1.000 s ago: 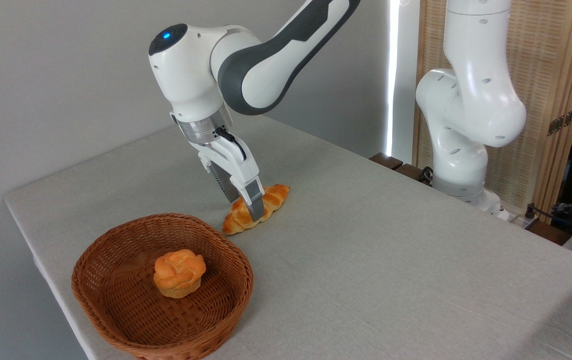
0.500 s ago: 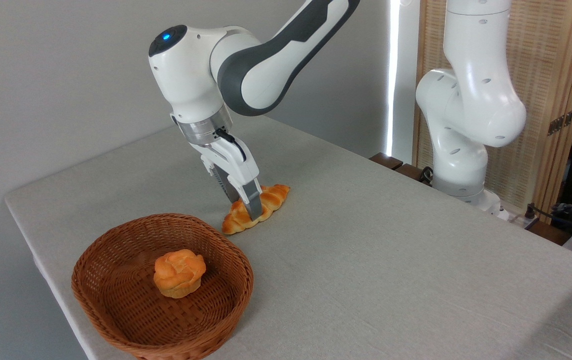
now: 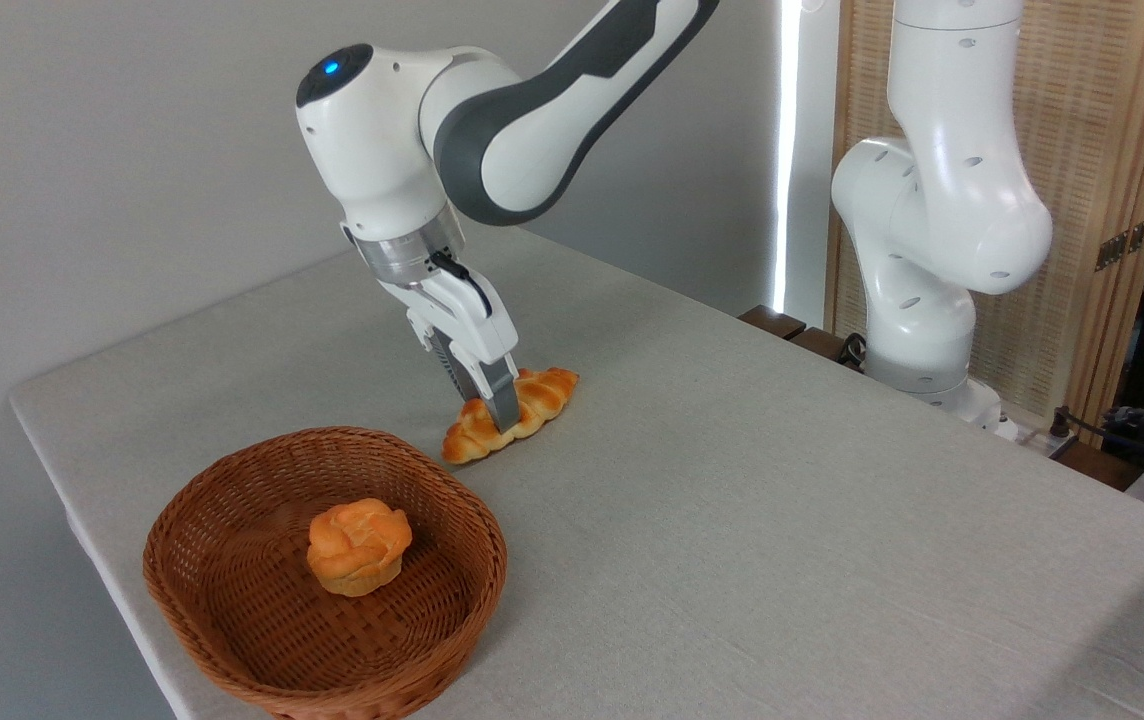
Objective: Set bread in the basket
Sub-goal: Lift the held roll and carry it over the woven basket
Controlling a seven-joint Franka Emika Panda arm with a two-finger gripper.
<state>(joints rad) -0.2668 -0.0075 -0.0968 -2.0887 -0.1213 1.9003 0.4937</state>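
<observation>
You had the gripper (image 3: 492, 405) closing across the bread's (image 3: 510, 415) middle at frame centre, to balance it for carrying to the basket (image 3: 232, 545) lower left.

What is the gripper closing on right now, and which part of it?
The gripper is closing on the braided bread, across its middle; the loaf looks still on the table.
</observation>
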